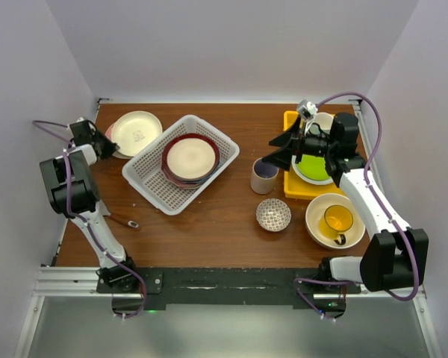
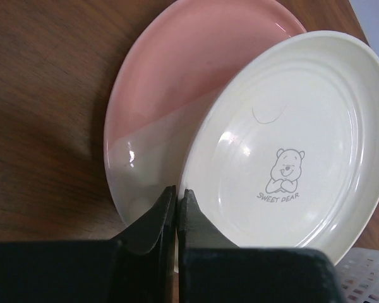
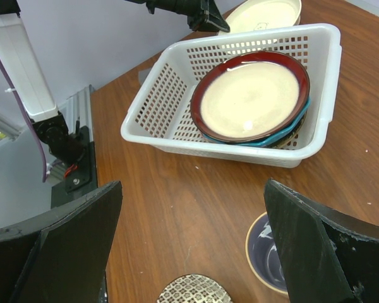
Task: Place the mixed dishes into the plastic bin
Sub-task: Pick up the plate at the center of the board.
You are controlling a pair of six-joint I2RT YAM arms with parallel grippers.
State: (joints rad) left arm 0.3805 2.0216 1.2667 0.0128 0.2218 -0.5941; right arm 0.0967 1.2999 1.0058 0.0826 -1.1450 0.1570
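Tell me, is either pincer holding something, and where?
Right pincer: open, nothing held. Left pincer: shut at the near rims of the cream plate and pink-and-cream plate; whether it pinches one cannot be told.

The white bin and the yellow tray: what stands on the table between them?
A beige mug, upright, close to the tray's left edge; otherwise bare tabletop. The top view shows it.

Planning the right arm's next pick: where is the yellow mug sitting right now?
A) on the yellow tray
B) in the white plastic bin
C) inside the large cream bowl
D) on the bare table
C: the top view shows the yellow mug standing inside the large cream bowl, which sits on the table just in front of the yellow tray.
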